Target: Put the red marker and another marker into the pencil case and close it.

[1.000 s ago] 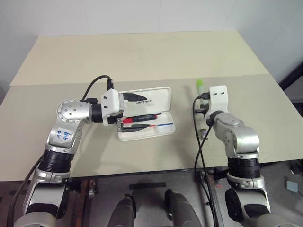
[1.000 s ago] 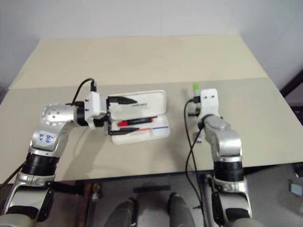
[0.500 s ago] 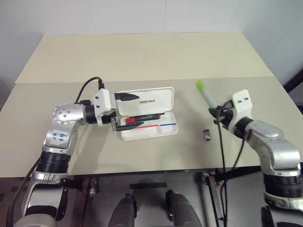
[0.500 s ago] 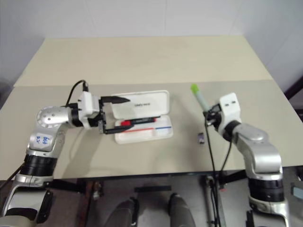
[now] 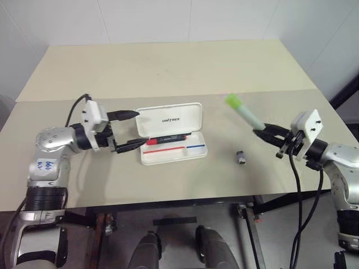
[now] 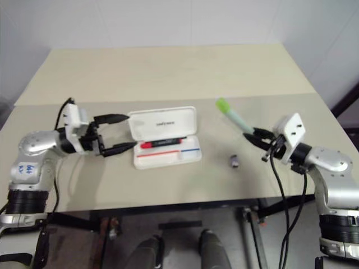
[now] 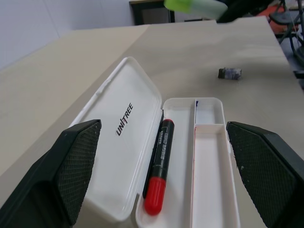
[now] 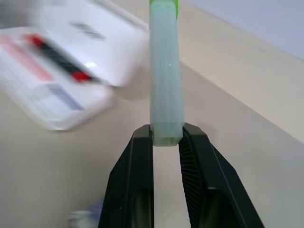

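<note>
Green marker (image 5: 243, 111) pinched in right tool (image 5: 263, 132).

Beige table (image 5: 168, 67), with a seam running across the middle. Sitting on it is the open white pencil case (image 5: 171, 133), around the center, and a small dark grey block (image 5: 240, 157) off to its right.

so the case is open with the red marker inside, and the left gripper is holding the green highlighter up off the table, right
Not quite: the right gripper holds the green highlighter, pinched at its base, as the right wrist view shows. The left gripper stands open and empty beside the pencil case. The rest holds: the case is open and the red marker lies inside.
</note>
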Robot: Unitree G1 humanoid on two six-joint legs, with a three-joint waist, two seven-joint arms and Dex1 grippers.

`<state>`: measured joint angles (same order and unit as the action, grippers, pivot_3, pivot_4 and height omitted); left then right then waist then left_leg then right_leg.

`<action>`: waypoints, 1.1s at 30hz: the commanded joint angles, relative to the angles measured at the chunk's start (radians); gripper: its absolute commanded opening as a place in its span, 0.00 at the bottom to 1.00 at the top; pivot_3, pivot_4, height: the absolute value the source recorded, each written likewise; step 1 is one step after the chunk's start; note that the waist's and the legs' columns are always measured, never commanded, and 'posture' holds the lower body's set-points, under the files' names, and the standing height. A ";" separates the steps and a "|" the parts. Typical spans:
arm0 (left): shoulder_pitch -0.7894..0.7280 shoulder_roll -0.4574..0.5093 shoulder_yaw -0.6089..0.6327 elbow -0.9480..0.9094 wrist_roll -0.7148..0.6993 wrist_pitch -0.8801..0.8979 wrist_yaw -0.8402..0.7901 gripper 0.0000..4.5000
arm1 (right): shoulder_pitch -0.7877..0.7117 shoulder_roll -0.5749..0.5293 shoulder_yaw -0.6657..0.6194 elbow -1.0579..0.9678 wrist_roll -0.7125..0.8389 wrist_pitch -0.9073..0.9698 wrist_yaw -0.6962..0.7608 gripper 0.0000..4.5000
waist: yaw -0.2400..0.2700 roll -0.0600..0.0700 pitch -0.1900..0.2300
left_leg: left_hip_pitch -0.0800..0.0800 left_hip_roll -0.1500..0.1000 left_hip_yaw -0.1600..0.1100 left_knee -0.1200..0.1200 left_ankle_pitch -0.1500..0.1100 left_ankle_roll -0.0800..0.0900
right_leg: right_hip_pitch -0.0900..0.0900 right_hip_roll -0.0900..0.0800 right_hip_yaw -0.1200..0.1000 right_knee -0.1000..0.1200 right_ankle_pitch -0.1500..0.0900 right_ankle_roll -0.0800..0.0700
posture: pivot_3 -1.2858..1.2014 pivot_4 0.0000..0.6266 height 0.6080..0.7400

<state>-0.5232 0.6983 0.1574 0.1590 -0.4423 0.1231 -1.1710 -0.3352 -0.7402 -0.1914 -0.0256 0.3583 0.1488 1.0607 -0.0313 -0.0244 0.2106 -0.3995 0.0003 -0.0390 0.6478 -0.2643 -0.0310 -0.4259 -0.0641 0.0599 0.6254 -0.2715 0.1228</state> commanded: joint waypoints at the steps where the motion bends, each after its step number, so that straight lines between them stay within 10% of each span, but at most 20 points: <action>1: 0.042 0.051 0.030 -0.058 -0.054 0.017 -0.081 1.00 | -0.025 -0.021 0.078 -0.028 -0.001 -0.084 0.121 0.14 | 0.000 0.000 0.000 | 0.000 0.000 0.000 0.000 0.000 0.000 | 0.000 0.000 0.000 0.000 0.000 0.000 | 0.52 0.24 1.00; 15: 0.113 0.112 -0.009 0.000 0.021 -0.118 -0.188 1.00 | -0.382 0.152 0.385 0.222 -0.133 -0.256 0.286 0.14 | 0.003 0.000 0.000 | 0.000 0.000 0.000 0.000 0.000 -0.001 | 0.000 -0.002 -0.002 0.000 0.000 -0.002 | 0.52 0.24 1.00; 33: 0.168 0.088 -0.020 -0.031 0.022 -0.146 -0.151 1.00 | -0.521 0.294 0.500 0.390 -0.431 -0.447 0.072 0.14 | 0.000 0.000 0.000 | -0.001 0.001 0.001 0.000 -0.001 -0.002 | -0.002 -0.002 -0.002 0.001 0.000 -0.003 | 0.52 0.24 1.00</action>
<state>-0.3593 0.7868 0.1341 0.1616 -0.4204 -0.0081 -1.3291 -0.8458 -0.4516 0.3106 0.4161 -0.0741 -0.3009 1.1447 -0.0314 -0.0242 0.2108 -0.4003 0.0007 -0.0383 0.6474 -0.2649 -0.0332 -0.4283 -0.0662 0.0581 0.6260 -0.2713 0.1203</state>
